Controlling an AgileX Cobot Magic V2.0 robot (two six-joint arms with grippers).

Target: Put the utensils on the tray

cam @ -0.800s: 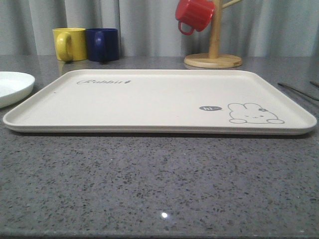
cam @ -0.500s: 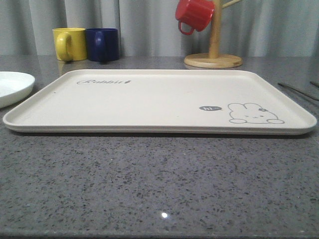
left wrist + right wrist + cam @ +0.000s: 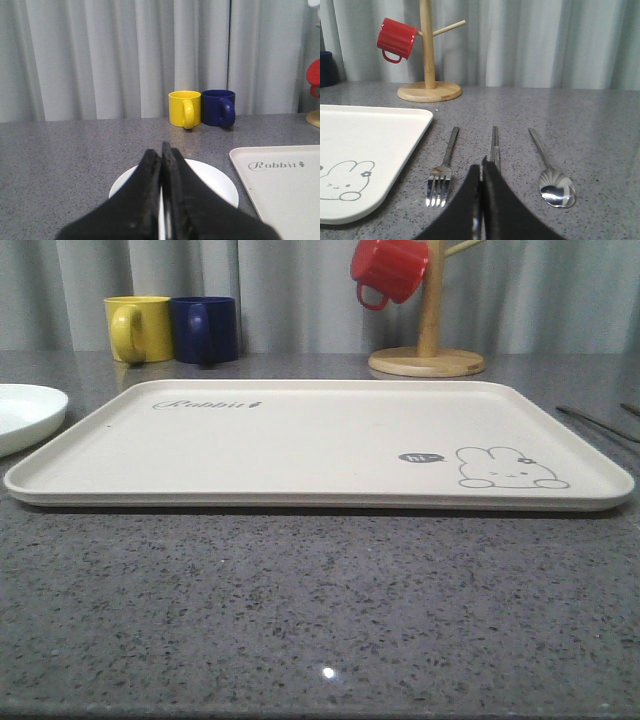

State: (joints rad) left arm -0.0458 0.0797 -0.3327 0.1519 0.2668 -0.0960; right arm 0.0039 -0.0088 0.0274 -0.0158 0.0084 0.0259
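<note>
The cream tray [image 3: 300, 440] with the bunny drawing lies bare in the middle of the table. To its right on the grey tabletop lie the utensils side by side: a fork [image 3: 442, 170] nearest the tray [image 3: 365, 145], a knife [image 3: 495, 142], then a spoon [image 3: 555, 186]. My right gripper [image 3: 481, 167] is shut, its tips over the near end of the knife, holding nothing. A white plate [image 3: 210, 182] sits left of the tray [image 3: 285, 185]. My left gripper [image 3: 161, 150] is shut above that plate, holding nothing.
A yellow mug [image 3: 140, 328] and a blue mug [image 3: 205, 328] stand behind the tray's left corner. A wooden mug stand [image 3: 428, 358] with a red mug [image 3: 390, 268] hanging on it stands at the back right. Grey curtains close the back.
</note>
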